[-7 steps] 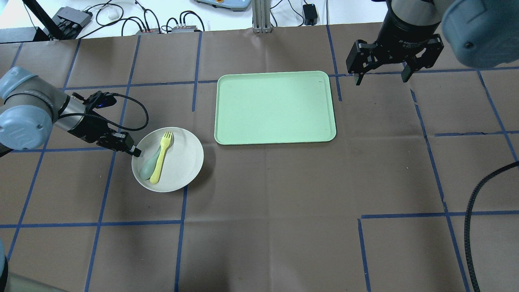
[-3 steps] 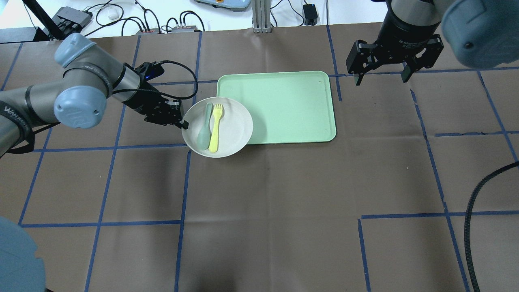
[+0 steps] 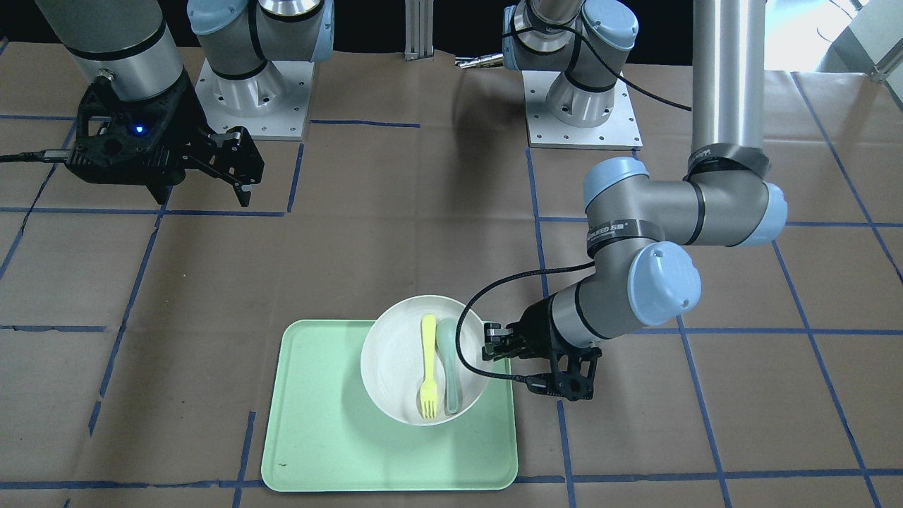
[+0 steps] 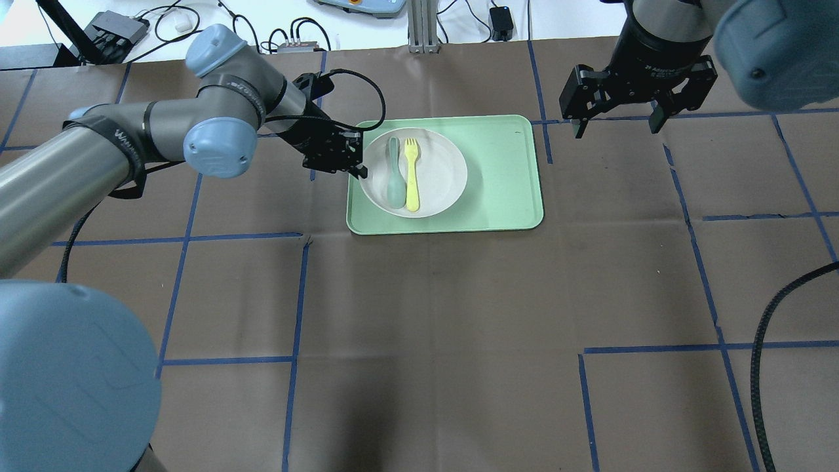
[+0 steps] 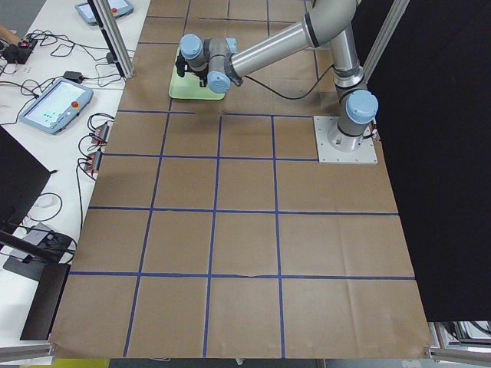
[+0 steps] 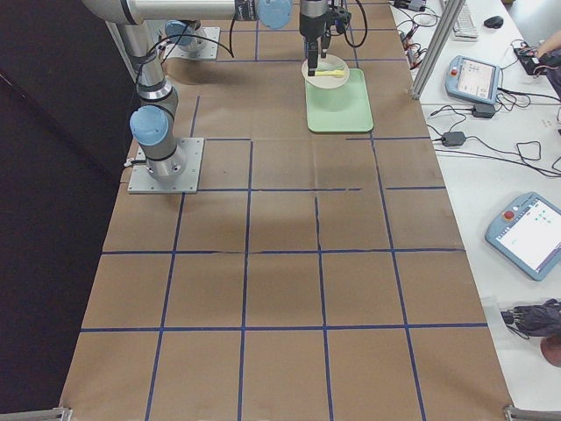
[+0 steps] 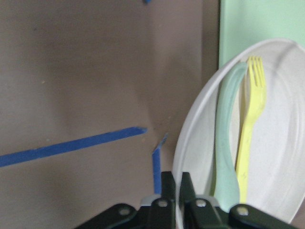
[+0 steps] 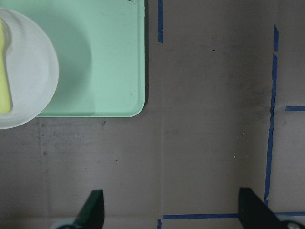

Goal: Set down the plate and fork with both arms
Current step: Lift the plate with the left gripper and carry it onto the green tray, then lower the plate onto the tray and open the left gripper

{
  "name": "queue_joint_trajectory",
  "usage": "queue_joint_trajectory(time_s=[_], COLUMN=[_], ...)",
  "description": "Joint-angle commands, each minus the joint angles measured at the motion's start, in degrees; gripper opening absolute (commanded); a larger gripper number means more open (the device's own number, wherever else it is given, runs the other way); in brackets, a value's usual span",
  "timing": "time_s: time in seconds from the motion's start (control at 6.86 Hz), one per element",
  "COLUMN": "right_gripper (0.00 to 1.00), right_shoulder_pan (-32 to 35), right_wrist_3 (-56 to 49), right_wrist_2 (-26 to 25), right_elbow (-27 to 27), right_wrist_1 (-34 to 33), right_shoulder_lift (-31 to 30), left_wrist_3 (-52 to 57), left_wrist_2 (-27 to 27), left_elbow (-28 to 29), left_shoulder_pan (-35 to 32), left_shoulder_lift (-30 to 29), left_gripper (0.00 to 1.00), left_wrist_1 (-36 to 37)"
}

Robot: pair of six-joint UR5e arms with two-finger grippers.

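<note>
The off-white plate (image 4: 440, 172) hangs over the left part of the light-green tray (image 4: 505, 177) and casts a shadow on it. The pale-yellow fork (image 4: 411, 176) lies on the plate beside a grey-green spoon (image 4: 394, 177). My left gripper (image 4: 360, 172) is shut on the plate's left rim; the left wrist view shows the jaws pinching the rim (image 7: 178, 191), with the fork (image 7: 250, 138) on the plate. My right gripper (image 4: 616, 124) is open and empty, high above the table to the right of the tray. The right wrist view shows the plate's edge (image 8: 28, 76) over the tray (image 8: 114, 62).
The brown paper table cover (image 4: 426, 328) carries a blue tape grid. Cables and small boxes (image 4: 118, 26) lie along the far edge. A black cable (image 4: 763, 341) loops in at the right. The arm bases (image 3: 247, 92) stand on the robot's side.
My left gripper has carried the plate, with fork and spoon on it, from the table's left to over the tray's left part. The right gripper has not moved.
</note>
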Motion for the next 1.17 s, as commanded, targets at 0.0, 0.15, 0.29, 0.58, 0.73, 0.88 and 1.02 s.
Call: queue_joint_trajectory(time_s=[0.0,0.15,0.29,0.58,0.73,0.88,1.02], right_gripper=[1.0,1.0,1.0,1.0,1.0,1.0,1.0], right_shoulder_pan=[0.0,0.0,0.0,0.0,0.0,0.0,0.0], right_wrist_3=[0.0,0.0,0.0,0.0,0.0,0.0,0.0], right_wrist_2=[0.0,0.0,0.0,0.0,0.0,0.0,0.0], right_elbow=[-0.1,-0.1,-0.1,-0.1,-0.1,-0.1,-0.1], right_wrist_1=[0.0,0.0,0.0,0.0,0.0,0.0,0.0], right_shoulder_lift=[0.0,0.0,-0.1,0.0,0.0,0.0,0.0], left_wrist_3=[-1.4,-1.4,-2.0,-2.0,-2.1,-2.2,-2.2], left_wrist_2=[-0.2,-0.2,-0.4,-0.3,-0.4,0.0,0.6], left_elbow=[4.4,5.1,6.3,5.6,4.7,4.2,3.4], left_shoulder_pan=[-1.4,-1.4,-1.8,-2.3,-2.6,-2.6,-2.4], left_shoulder_lift=[-5.7,-8.5,-11.2,-10.4,-9.9,-8.1,-4.8], left_gripper=[0.16,0.16,0.18,0.32,0.84,1.0,1.0], left_wrist_1=[3.1,6.8,10.4,10.2,10.2,9.1,4.9])
